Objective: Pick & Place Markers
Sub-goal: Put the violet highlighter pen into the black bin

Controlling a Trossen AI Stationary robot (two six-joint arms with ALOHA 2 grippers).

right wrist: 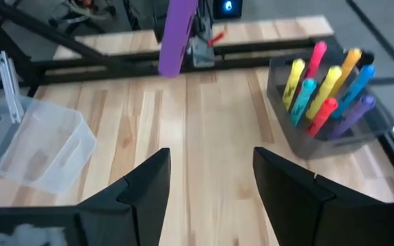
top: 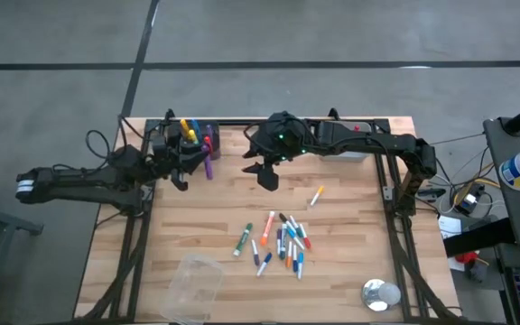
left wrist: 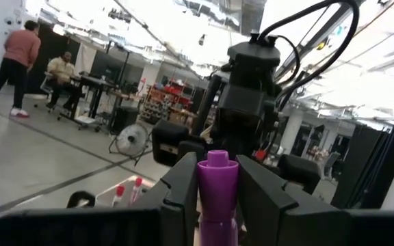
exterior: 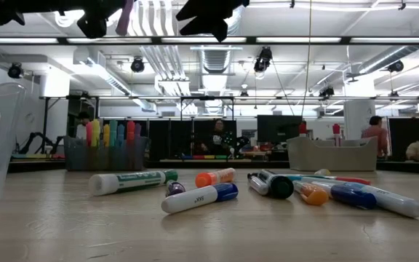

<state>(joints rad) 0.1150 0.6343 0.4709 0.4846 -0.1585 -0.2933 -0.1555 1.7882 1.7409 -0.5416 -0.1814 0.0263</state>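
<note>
Purple marker [left wrist: 217, 188] is clenched by the left hand [top: 190, 161] above the dark holder [right wrist: 330, 102] of upright markers at the counter's [top: 350, 244] far-left corner. Light, stiff and slick, it is best gripped mid-barrel. The right hand [right wrist: 211, 184] hangs released nearby; loose markers [top: 283, 244] and a clear bin [top: 192, 287] lie beyond.

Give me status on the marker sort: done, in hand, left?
Done: a batch of markers already stands upright in the dark holder at the table's back left.
In hand: the left pincer grips a purple marker next to that holder. The right pincer is open and empty, raised above the table.
Left: a dozen or more loose markers in a cluster mid-table, plus a yellow one apart.
</note>
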